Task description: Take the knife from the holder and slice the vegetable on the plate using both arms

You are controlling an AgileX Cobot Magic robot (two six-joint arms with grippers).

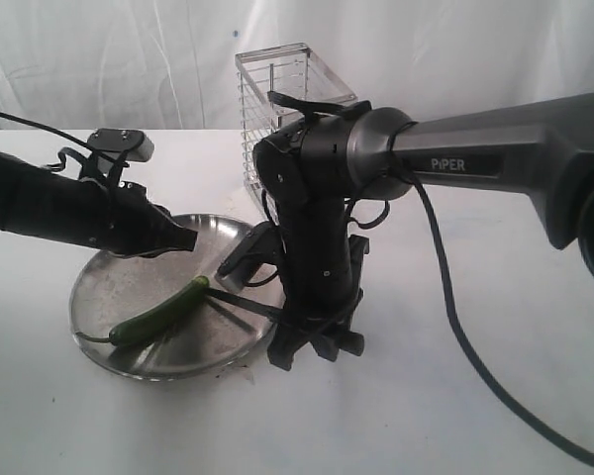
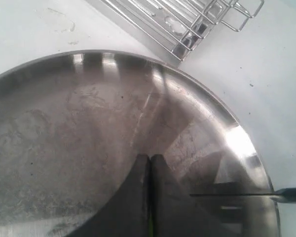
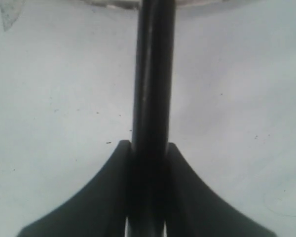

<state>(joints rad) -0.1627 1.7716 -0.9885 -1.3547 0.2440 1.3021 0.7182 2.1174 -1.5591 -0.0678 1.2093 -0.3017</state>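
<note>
Student: Plate position, and what lies on it?

Tutor: Exterior view. The round, shallow, dull-silver steel plate (image 1: 119, 287) rests on the white table (image 1: 455, 416). The slender, glossy green chili pepper (image 1: 163, 312) lies slantwise on it, running from a thin-stemmed end at 8 o'clock of the plate to an end just past centre toward 2 o'clock. The tall, rectangular silver-wire holder (image 1: 277, 99) stands upright beyond the rim at 1 o'clock.

Student: Knife location?

Tutor: The slim all-black kitchen knife (image 1: 247, 305) is out of the holder. It crosses the plate's rim at 3 o'clock, held low with its point inward. The tip is close beside the chili pepper's inner end, and whether the two touch cannot be told. In the left wrist view the blade shows as a thin dark line over the plate.

Student: Gripper states?

Tutor: The right gripper (image 1: 315, 346), on the thick grey-cased arm (image 1: 495, 148) marked "PiPER", points downward just off the rim at 4 o'clock. The right wrist view shows its fingers (image 3: 113, 192) clamped on either side of the knife's black handle. The left gripper (image 1: 183, 237) reaches in from 9 o'clock and hovers over the far part of the plate, above the chili pepper and clear of it. Its jaws are clenched together and empty.
</note>
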